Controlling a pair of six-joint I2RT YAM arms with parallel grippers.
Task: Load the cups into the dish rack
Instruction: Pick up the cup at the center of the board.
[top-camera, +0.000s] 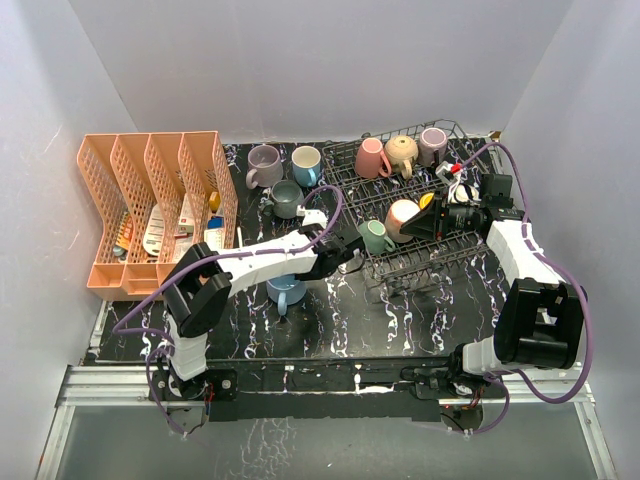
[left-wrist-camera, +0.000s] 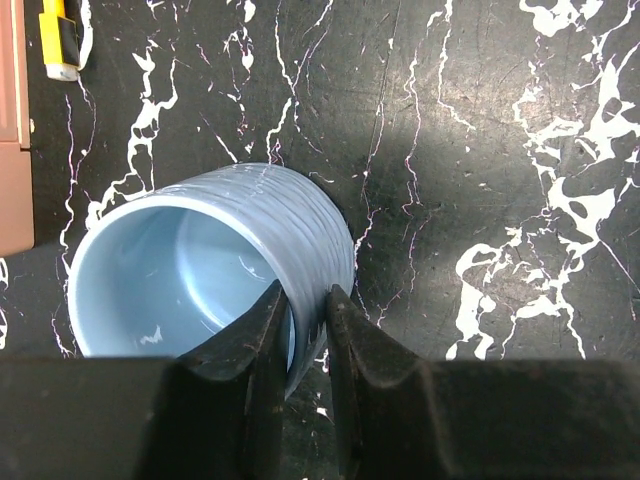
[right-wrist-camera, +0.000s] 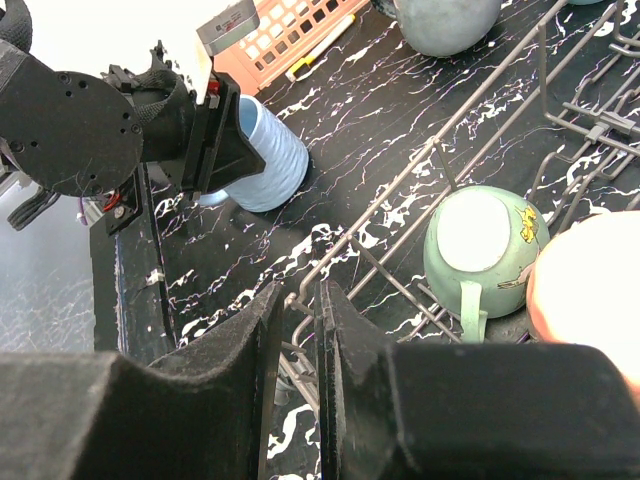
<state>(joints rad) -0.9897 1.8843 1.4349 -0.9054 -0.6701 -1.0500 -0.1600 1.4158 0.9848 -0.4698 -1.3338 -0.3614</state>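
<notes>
A light blue cup (top-camera: 285, 290) (left-wrist-camera: 200, 270) stands upright on the black marble table, left of the dish rack (top-camera: 440, 265). My left gripper (top-camera: 305, 275) (left-wrist-camera: 308, 300) is slightly open around its wall, one finger inside the rim and one outside. In the right wrist view the same cup (right-wrist-camera: 265, 155) sits under the left gripper (right-wrist-camera: 215, 140). My right gripper (top-camera: 420, 224) (right-wrist-camera: 298, 295) hovers over the rack, slightly open and holding nothing. Upside down in the rack lie a green cup (top-camera: 376, 236) (right-wrist-camera: 480, 250) and a peach cup (top-camera: 402, 218) (right-wrist-camera: 590, 280). Pink (top-camera: 372, 157), tan (top-camera: 402, 152) and mauve (top-camera: 433, 145) cups fill its far end.
Three more cups stand behind the left arm: mauve (top-camera: 263, 165), blue (top-camera: 306, 165) and grey (top-camera: 286, 198). An orange divided organiser (top-camera: 150, 210) holding small items lines the table's left side. White walls enclose the table on three sides.
</notes>
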